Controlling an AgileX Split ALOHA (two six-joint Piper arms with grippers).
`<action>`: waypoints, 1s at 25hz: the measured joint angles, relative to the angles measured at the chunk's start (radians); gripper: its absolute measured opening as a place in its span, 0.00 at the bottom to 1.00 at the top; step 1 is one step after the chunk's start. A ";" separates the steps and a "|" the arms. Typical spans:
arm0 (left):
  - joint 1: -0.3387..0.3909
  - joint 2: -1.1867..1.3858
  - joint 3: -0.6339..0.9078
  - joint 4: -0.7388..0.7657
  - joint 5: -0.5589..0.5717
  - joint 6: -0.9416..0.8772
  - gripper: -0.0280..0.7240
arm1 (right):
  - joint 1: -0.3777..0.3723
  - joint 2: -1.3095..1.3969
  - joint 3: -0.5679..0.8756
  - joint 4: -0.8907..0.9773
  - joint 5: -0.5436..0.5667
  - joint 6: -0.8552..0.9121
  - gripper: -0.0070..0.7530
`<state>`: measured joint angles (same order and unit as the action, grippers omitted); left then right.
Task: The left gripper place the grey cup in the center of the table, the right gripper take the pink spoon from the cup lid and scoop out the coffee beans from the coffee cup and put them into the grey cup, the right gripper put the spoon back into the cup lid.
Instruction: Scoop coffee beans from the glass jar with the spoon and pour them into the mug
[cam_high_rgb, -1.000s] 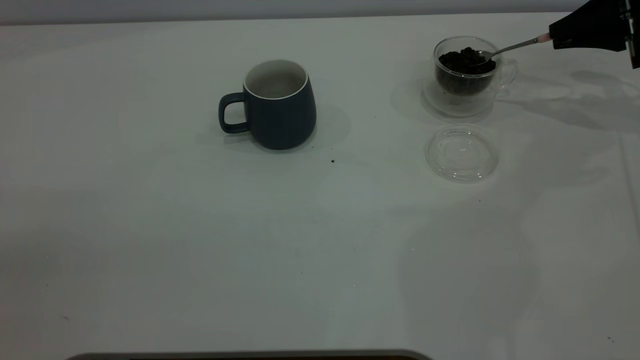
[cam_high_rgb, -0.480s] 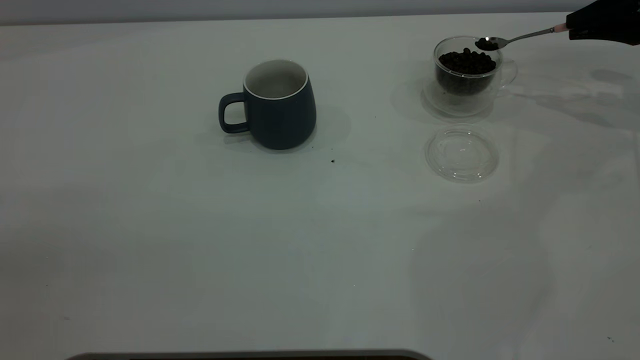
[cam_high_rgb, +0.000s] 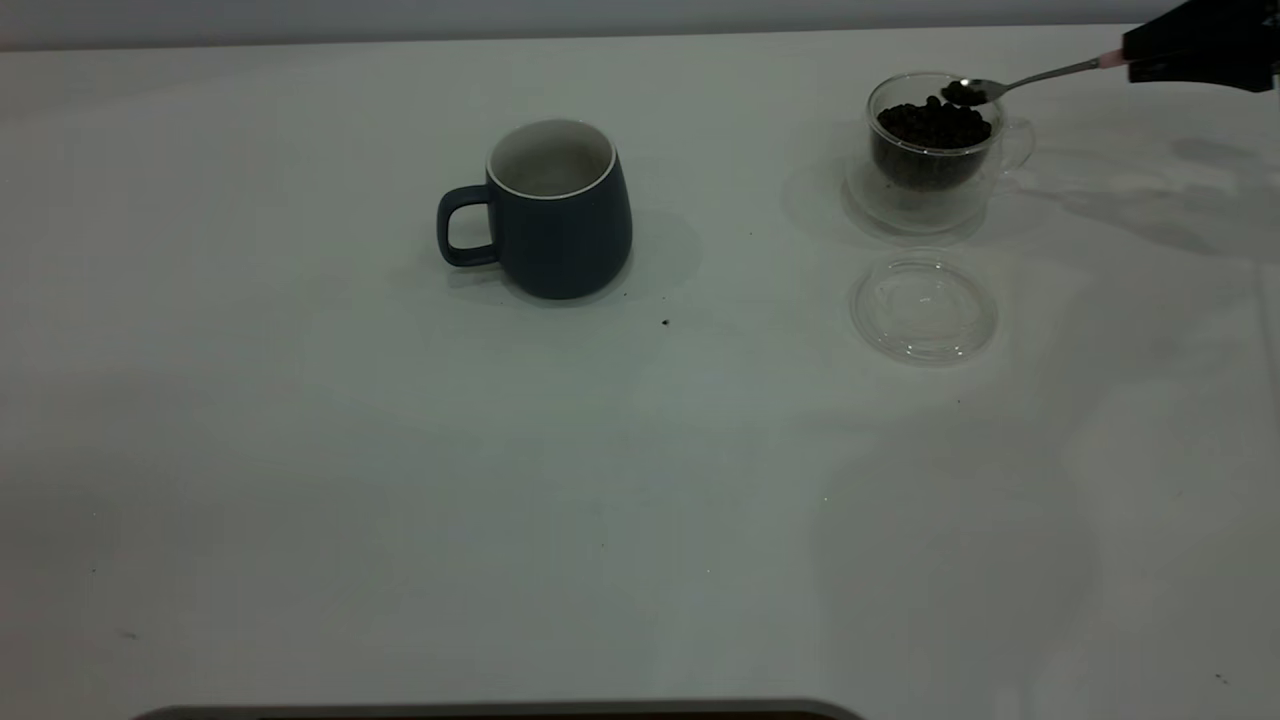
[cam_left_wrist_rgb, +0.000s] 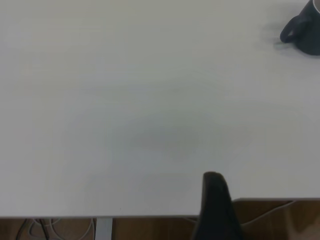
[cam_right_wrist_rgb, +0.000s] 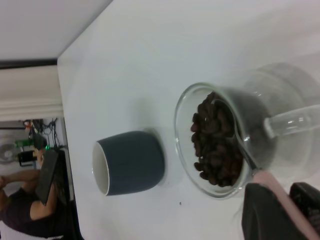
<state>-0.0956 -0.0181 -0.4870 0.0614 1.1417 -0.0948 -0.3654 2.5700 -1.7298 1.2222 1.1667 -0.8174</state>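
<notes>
Currently the right claw (cam_high_rgb: 1150, 62), at the far right edge of the white counter (cam_high_rgb: 400, 480), is closed on the pink handle of the spoon (cam_high_rgb: 1020, 78). The spoon reaches leftward, its steel bowl hovering just above the rim of the glass coffee cup (cam_high_rgb: 935, 150) and carrying a few dark beans (cam_high_rgb: 962, 94). The cup below is heaped nearly to the brim with more of them.

The clear lid (cam_high_rgb: 924, 306) lies flat on the counter just in front of the glass cup, with nothing on it. The grey cup (cam_high_rgb: 550, 210) stands upright near the middle of the counter, well to the left of the glass cup, handle pointing left; its white inside looks empty.

The left claw (cam_left_wrist_rgb: 215, 210) is out of the exterior view. Its wrist camera shows only one dark finger above the counter's edge, far from the grey cup (cam_left_wrist_rgb: 305, 32), and the claw is open.

The likely next step is carrying the load across to the grey cup. The risk is spillage: the bowl is shallow, the beans sit loose, and the trip is long. Any tilt or jerk could roll beans onto the counter. The spoon is held along its pink handle, so it might also twist in the grip.
</notes>
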 joint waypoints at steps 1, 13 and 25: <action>0.000 0.000 0.000 0.000 0.000 0.000 0.79 | 0.008 0.000 0.000 0.000 0.000 0.001 0.14; 0.000 0.000 0.000 0.000 0.000 0.000 0.79 | 0.056 -0.055 0.000 0.008 0.001 0.019 0.14; 0.000 0.000 0.000 0.000 0.000 0.000 0.79 | 0.167 -0.077 0.000 0.057 0.001 0.033 0.14</action>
<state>-0.0956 -0.0181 -0.4870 0.0614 1.1417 -0.0948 -0.1984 2.4926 -1.7298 1.2788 1.1677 -0.7847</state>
